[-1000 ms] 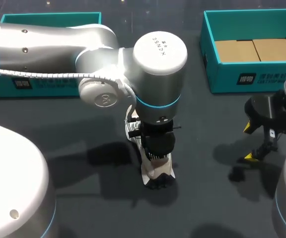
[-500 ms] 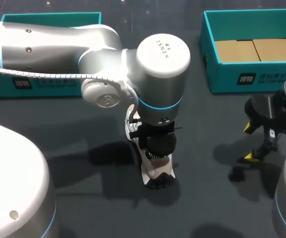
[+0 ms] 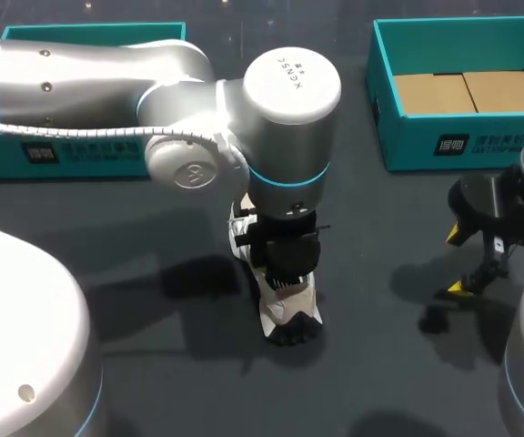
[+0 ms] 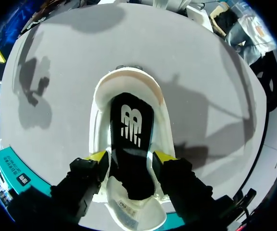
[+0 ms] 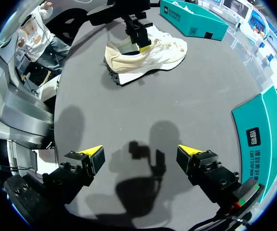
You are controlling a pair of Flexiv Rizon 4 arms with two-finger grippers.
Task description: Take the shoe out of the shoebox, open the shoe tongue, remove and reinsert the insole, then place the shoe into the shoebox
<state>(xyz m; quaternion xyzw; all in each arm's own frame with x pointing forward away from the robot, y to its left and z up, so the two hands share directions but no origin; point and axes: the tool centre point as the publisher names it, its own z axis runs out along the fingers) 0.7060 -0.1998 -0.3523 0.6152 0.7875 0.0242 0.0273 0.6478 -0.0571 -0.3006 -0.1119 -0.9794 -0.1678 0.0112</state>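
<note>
Your left fingers (image 4: 97, 157) clamp the shoe (image 3: 287, 317) across its collar, black insole (image 4: 131, 139) between them, on the counter (image 3: 371, 373) well short of the shoebox (image 3: 480, 144); right fingers (image 5: 93, 155) hang wide open, empty, near that shoebox.

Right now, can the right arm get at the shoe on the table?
Probably yes, but only its ends. Bare table lies between the open right gripper and the shoe. The left gripper sits over the shoe's opening, so the insole looks blocked.
</note>
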